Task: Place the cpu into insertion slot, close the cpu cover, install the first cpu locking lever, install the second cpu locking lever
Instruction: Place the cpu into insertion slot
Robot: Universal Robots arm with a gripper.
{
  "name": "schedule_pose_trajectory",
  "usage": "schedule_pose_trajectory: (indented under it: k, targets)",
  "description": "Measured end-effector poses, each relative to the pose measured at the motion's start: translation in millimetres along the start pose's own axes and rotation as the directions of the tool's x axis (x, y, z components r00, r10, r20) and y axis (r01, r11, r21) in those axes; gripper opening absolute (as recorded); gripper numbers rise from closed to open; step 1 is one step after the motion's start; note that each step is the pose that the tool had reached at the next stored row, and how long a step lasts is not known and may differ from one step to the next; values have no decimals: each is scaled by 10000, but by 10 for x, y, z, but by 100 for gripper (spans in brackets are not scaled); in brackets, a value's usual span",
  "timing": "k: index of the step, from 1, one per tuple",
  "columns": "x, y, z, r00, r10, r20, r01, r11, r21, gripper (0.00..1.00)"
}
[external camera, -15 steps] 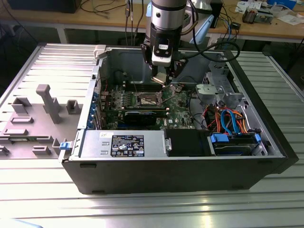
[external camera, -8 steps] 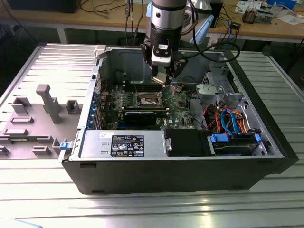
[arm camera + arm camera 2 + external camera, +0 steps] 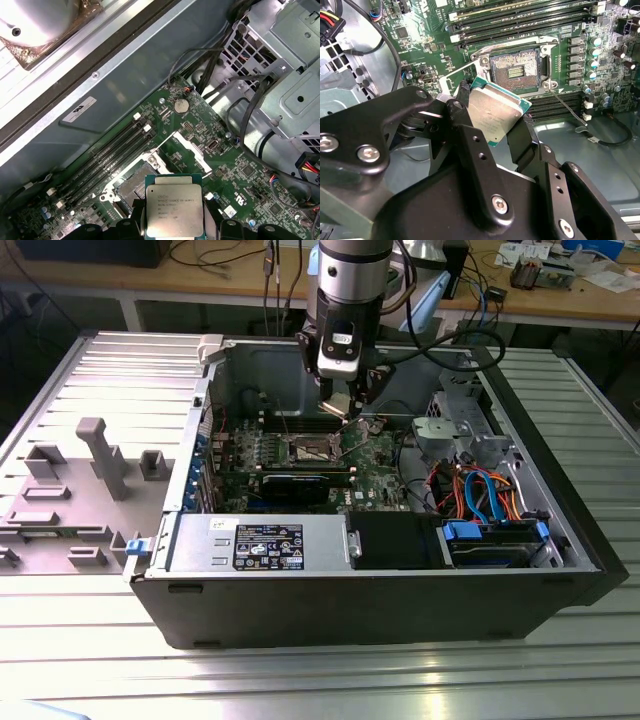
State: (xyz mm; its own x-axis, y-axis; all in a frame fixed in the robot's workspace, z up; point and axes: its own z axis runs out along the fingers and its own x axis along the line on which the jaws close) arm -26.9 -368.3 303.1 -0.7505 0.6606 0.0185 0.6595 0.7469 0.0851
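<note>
My gripper [image 3: 492,120] is shut on the cpu [image 3: 496,111], with a black finger on each of two opposite edges. The chip's silver-grey top faces the camera in the first wrist view, where the cpu [image 3: 174,205] hangs a little above the board beside the insertion slot [image 3: 131,186]. The insertion slot [image 3: 515,72] lies bare, with a dark pin field inside its metal rim. The cpu cover [image 3: 181,141] stands swung open at the socket's right-hand edge. A thin locking lever [image 3: 566,109] sticks out loose from the socket. In the exterior view my gripper [image 3: 350,405] hovers over the motherboard, just off the socket [image 3: 310,450].
Long memory slots [image 3: 107,150] run beside the socket. A black graphics card [image 3: 300,483] sits in front of it. A grey drive cage [image 3: 455,435] with coloured cables fills the exterior view's right, and a power supply [image 3: 265,543] lines the case front. The case walls enclose the board.
</note>
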Motion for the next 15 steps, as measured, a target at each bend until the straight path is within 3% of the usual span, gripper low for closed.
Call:
schedule_pose_trajectory:
  k: [15]
  targets:
    - [0,0,2,9997,250,22,-250,9997,-5,55]
